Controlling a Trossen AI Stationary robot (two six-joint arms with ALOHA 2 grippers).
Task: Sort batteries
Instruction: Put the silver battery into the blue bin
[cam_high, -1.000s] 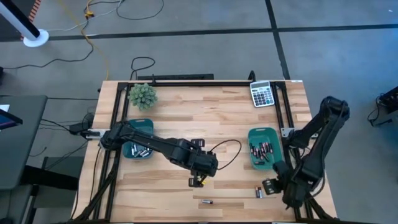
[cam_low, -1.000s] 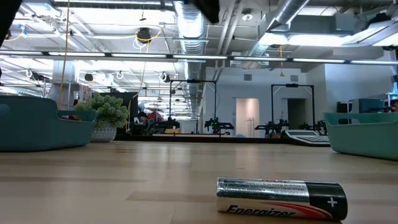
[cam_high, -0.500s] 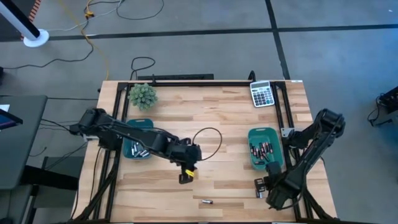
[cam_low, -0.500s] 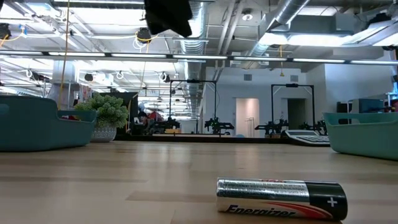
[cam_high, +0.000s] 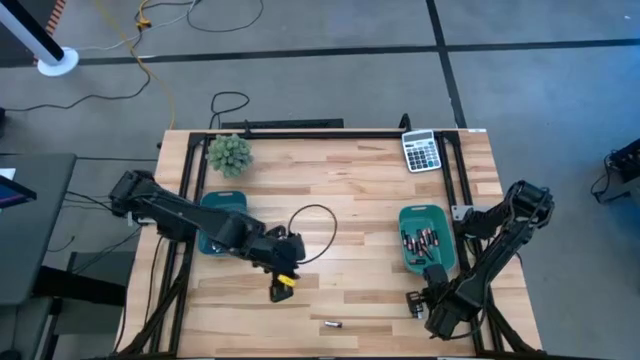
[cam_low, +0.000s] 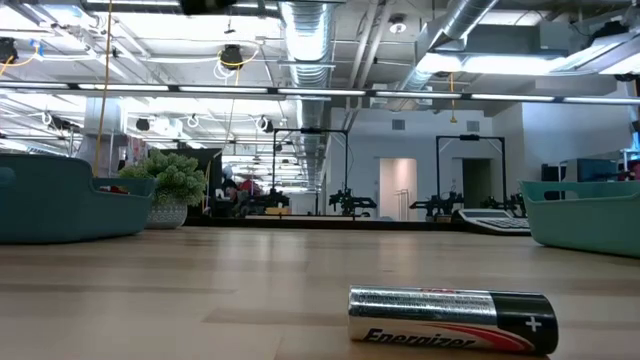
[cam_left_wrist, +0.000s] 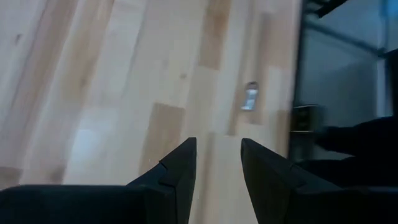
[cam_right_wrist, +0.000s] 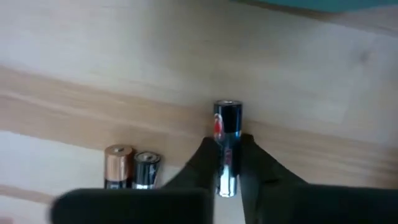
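Now the right gripper (cam_right_wrist: 226, 168) pinches a battery (cam_right_wrist: 226, 146) lengthwise (its long axis runs up the frame), near the right teal bin (cam_high: 440, 262).

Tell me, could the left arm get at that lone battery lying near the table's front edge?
Probably yes. The left gripper hangs over bare wood with nothing between it and the battery, and its fingers are parted.

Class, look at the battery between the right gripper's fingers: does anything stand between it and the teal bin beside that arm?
Nothing visible does. The right gripper is shut on a battery, and only bare wood shows between it and the teal bin just beyond. Two other batteries lie off to one side.
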